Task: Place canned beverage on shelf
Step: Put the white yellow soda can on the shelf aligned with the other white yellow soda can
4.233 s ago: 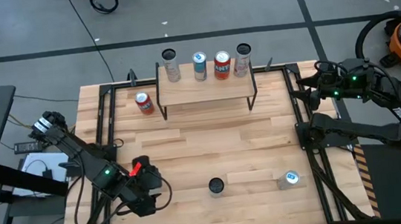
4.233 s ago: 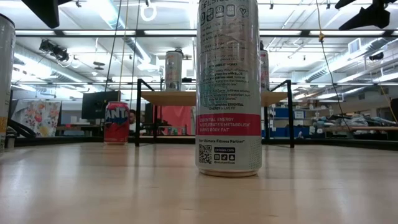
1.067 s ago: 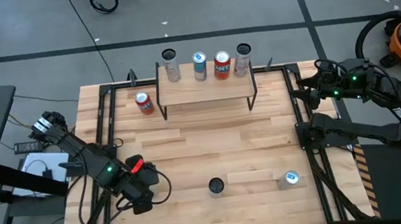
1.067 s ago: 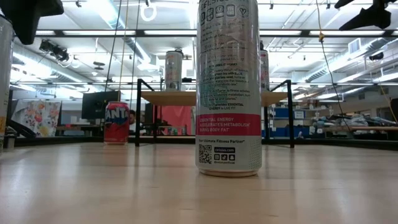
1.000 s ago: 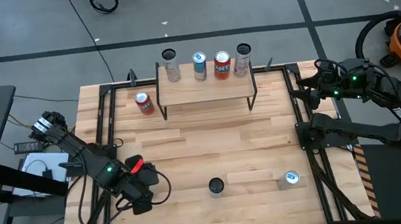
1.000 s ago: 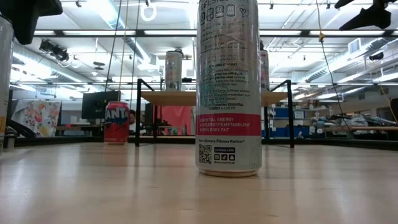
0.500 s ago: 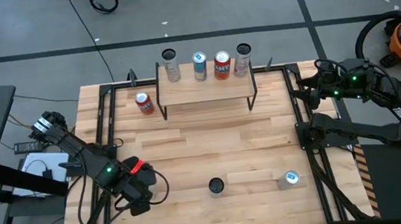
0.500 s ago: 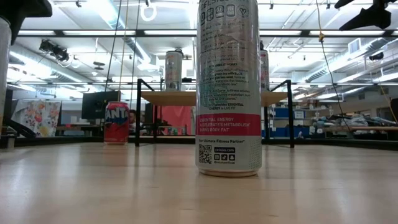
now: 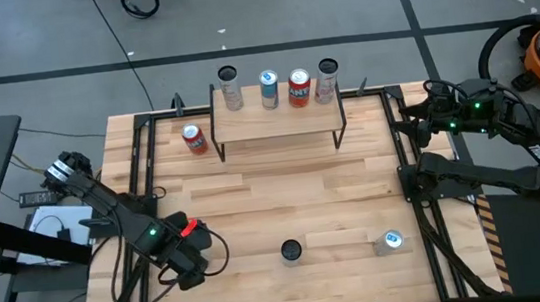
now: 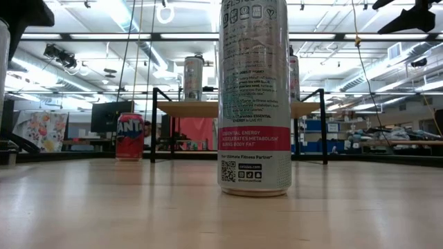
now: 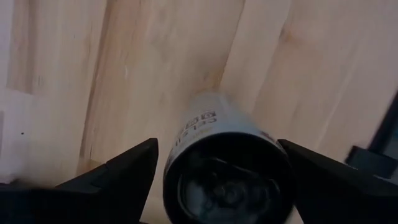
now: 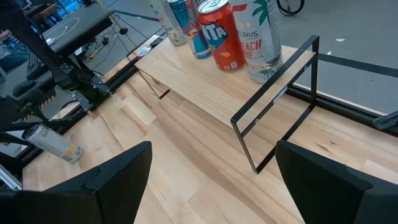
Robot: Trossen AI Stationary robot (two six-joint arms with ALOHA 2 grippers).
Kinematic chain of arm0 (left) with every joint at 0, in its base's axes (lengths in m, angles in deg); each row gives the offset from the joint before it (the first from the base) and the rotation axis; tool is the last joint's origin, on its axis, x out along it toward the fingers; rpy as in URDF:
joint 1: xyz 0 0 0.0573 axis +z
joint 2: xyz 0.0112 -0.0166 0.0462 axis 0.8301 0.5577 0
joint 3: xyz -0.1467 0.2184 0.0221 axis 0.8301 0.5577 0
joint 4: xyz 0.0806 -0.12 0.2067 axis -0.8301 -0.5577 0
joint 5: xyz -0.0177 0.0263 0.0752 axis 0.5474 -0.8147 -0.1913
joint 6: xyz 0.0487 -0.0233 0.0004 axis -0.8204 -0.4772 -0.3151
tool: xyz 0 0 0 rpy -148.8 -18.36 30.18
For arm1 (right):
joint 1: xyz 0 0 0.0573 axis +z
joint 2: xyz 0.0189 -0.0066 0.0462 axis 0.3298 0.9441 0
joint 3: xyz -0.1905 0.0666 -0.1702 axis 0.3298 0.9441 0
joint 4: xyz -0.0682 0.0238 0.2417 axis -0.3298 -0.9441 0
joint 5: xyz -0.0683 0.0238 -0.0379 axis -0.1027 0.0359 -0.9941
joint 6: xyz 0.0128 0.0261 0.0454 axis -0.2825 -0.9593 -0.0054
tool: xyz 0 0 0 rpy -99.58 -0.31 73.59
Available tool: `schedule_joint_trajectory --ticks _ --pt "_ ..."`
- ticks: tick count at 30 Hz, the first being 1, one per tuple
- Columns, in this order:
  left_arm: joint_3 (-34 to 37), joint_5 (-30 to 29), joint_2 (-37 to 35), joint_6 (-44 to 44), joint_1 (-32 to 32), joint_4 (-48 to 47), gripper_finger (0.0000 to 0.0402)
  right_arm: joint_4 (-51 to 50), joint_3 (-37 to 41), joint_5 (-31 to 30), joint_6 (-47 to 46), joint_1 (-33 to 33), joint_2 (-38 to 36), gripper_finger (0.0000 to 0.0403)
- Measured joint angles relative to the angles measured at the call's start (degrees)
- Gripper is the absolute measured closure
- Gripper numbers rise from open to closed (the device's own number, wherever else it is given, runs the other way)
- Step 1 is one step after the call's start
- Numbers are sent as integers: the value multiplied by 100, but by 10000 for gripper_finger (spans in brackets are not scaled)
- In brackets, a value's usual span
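Where the left tool (image 9: pixel 189 258) hangs: low over the tabletop's (image 9: pixel 285 195) near left corner, fingers spread wide either side of a silver can (image 11: pixel 227 162). Nothing is gripped yet. I judge this the line-up for a pick.
Why that can: it is the loose can nearest the left arm, so that arm takes it.
Right tool (image 9: pixel 414 121): parked by the shelf's right end, released and empty, clear of the left arm's likely route.
Shelf (image 9: pixel 277 122): at the far middle of the tabletop. Its cans crowd the back edge, which leaves the front strip bare for more.
Cans on shelf: four, in a row: silver (image 9: pixel 230 88), blue (image 9: pixel 269 88), red (image 9: pixel 300 88), pale (image 9: pixel 326 80).
Cans on tabletop: four. One red (image 9: pixel 193 139) just left of the shelf, two near the front edge ( (image 9: pixel 292 252) and (image 9: pixel 392 241)), and the one between the left fingers.
Cans in all: eight.
Shelves: one.
Arms: two.
Task progress: judged half done, four cans not yet shelved.
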State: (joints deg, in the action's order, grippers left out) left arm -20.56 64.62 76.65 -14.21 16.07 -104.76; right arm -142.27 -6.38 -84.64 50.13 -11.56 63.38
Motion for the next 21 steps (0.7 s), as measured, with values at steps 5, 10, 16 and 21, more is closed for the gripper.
schedule_joint_trajectory --ticks 5,10,16,21 --pt "203 -9 68 20 0 175 67 0 0 -7 1 1 -1 50" --pt "251 18 68 35 7 192 67 0 0 -9 1 0 -1 50" --pt "251 26 68 33 13 272 70 0 0 -9 1 1 -1 50" --pt "253 29 68 -30 13 402 100 0 0 -9 1 -1 -1 50"
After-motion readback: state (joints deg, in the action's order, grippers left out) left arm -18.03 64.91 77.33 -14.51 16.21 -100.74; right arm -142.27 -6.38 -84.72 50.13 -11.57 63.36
